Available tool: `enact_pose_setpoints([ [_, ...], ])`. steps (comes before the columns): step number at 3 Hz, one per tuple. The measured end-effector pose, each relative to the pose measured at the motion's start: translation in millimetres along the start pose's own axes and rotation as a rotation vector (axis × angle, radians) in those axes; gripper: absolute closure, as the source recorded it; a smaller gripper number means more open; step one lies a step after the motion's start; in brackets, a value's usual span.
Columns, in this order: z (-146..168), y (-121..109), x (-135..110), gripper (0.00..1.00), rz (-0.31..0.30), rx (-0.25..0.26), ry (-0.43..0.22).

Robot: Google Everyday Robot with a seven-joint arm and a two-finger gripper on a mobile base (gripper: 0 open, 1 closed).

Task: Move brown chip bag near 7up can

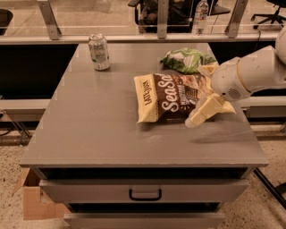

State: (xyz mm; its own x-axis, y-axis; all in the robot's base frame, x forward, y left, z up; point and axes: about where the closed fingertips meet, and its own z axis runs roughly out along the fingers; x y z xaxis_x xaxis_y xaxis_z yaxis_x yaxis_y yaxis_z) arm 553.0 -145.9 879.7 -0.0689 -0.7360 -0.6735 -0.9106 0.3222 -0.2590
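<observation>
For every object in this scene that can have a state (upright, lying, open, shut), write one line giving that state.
7up can: upright, at the far left of the table.
brown chip bag: lying flat on the table.
green bag: lying just behind the brown chip bag.
gripper: open, low at the brown chip bag's right end.
drawer: shut.
water bottle: upright, beyond the table.

Two bags [167, 96] [185, 59], one can [98, 52], pincer [196, 95] at bags

Claw [199, 95] over brown chip bag [167, 96]
</observation>
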Motion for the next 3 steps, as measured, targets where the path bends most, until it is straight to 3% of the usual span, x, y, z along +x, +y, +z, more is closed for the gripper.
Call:
enact_pose_setpoints([
  [1,7.4,5.8,4.9,0.15,0.012,0.015,0.015],
  [2,11.1,12.2,11.3,0.46,0.019,0.024,0.038],
  [3,11.7,13.8,13.9,0.70,0.020,0.029,0.053],
])
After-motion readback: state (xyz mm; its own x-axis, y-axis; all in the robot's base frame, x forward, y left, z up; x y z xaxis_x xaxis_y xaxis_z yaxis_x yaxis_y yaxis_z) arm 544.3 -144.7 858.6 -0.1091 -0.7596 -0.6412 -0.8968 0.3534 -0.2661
